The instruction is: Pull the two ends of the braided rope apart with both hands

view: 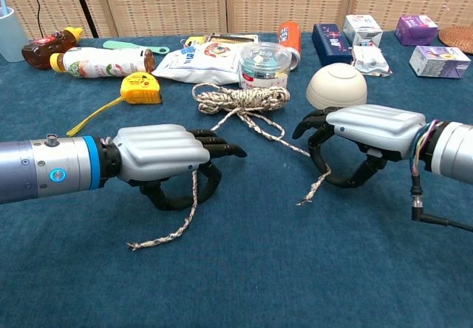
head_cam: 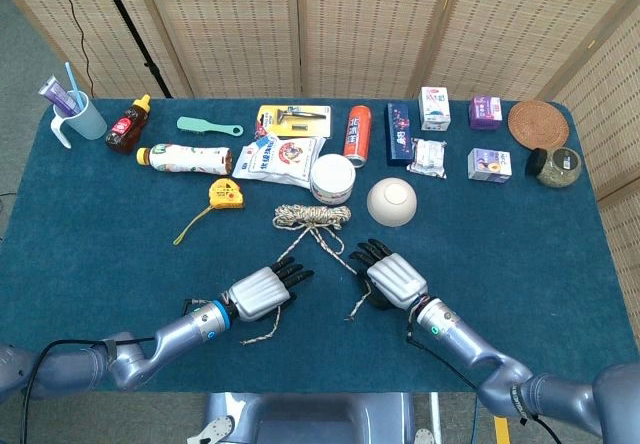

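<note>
The braided rope's coiled bundle point(head_cam: 313, 215) point(view: 240, 97) lies mid-table, and two strands run from it toward me. My left hand point(head_cam: 262, 291) point(view: 166, 158) lies palm down over the left strand, which passes between its curled thumb and fingers. That strand's frayed end point(view: 159, 239) trails on the cloth. My right hand point(head_cam: 392, 280) point(view: 366, 130) is palm down over the right strand, fingers and thumb hooked around it. The short tail point(view: 309, 191) hangs just below. The rope between the hands and the bundle is slack.
Behind the bundle stands a clear lidded tub point(view: 263, 62), with a white bowl point(view: 336, 86) to the right and a yellow tape measure point(view: 140, 89) to the left. Bottles, boxes, a snack bag and a blue cup point(head_cam: 80, 116) line the far edge of the blue table point(head_cam: 560, 254).
</note>
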Available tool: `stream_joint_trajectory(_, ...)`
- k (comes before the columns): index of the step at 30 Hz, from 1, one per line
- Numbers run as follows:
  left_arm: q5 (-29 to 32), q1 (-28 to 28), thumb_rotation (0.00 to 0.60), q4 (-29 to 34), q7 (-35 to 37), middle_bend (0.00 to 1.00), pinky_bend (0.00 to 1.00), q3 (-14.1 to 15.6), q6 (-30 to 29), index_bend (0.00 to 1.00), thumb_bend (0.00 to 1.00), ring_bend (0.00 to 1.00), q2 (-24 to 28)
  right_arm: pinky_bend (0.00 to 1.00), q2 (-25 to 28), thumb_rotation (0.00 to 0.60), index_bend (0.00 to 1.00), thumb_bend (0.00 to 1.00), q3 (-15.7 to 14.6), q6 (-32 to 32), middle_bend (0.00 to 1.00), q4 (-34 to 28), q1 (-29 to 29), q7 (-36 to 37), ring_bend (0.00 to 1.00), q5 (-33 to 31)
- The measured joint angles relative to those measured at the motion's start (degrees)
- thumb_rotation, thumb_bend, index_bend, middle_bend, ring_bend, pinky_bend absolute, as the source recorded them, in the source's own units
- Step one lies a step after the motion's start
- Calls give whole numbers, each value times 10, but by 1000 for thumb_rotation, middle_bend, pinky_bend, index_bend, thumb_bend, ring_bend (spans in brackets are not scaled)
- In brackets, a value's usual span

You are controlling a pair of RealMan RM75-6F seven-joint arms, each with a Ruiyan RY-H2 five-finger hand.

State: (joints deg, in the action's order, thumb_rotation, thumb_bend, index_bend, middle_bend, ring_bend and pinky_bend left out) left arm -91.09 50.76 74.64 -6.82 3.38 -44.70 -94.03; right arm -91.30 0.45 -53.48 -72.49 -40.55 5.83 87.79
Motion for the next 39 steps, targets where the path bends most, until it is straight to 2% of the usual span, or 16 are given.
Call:
stream_joint_trajectory(8,4,-1,600,0,-1,2,0,-2,-3,621,451,0,-1,0,0,600,616,450,0,-2,174,1,2,0,0,1)
stream_joint_trajectory(19,9,-6,600,9,11,36,0,-8,-17,628,452,0,13,0,9,600,628,456,2,-11,188,-12,4,-1,0,4)
stream_joint_trajectory(27,13,-17,600,22,32,74,0,-13,-41,632,453,0,41,0,21,600,638,461,6,-27,198,-28,8,-8,0,7)
stream_joint_trajectory(39,11,-36,600,39,61,77,0,-20,-84,636,452,0,94,0,53,600,644,463,15,-48,209,-62,12,-28,1,11)
